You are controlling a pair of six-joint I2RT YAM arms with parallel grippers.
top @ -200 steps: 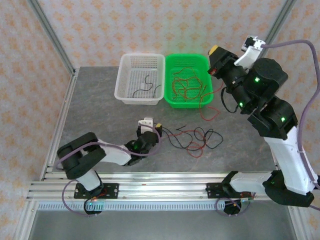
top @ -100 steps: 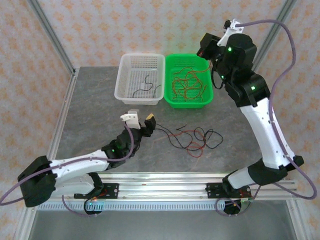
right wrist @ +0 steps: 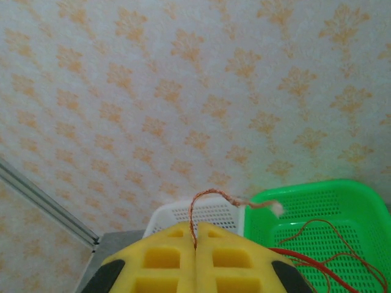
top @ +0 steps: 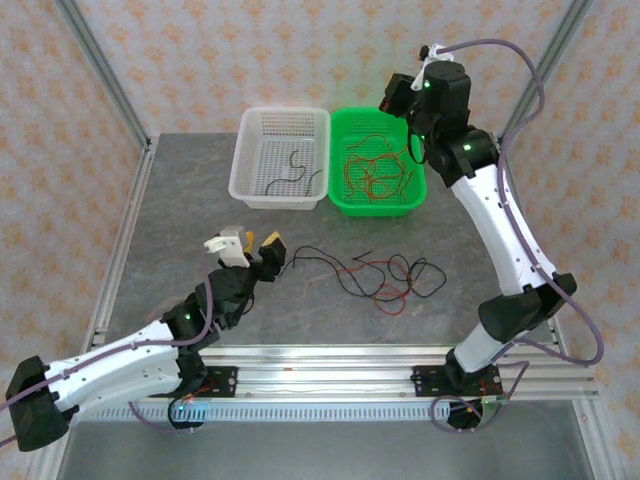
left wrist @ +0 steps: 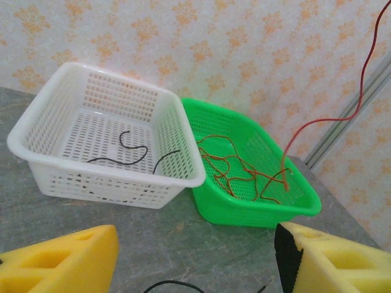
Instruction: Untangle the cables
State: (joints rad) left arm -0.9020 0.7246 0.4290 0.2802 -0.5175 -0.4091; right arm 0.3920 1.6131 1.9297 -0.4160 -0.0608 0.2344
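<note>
Two arms at a grey table (top: 190, 200), with cables part sorted into two baskets.
Right arm (top: 505, 235) reaches high over the far side and left arm (top: 130, 355) stretches low across the near left. White basket (top: 277, 199) and green basket (top: 380, 206) sit side by side at the back, touching. A loose tangle (top: 395, 278) of red and black cables lies on the table mid-front, one black strand running out toward the left gripper (top: 260, 245). Red cables (top: 372, 170) are heaped in the green basket and a few black cables (top: 292, 172) lie in the white one. Left gripper has its fingers (left wrist: 61, 262) spread wide with nothing between them. Right gripper (right wrist: 195, 244) is pinched closed on one red cable (right wrist: 193, 213), which hangs down into the green basket.
</note>
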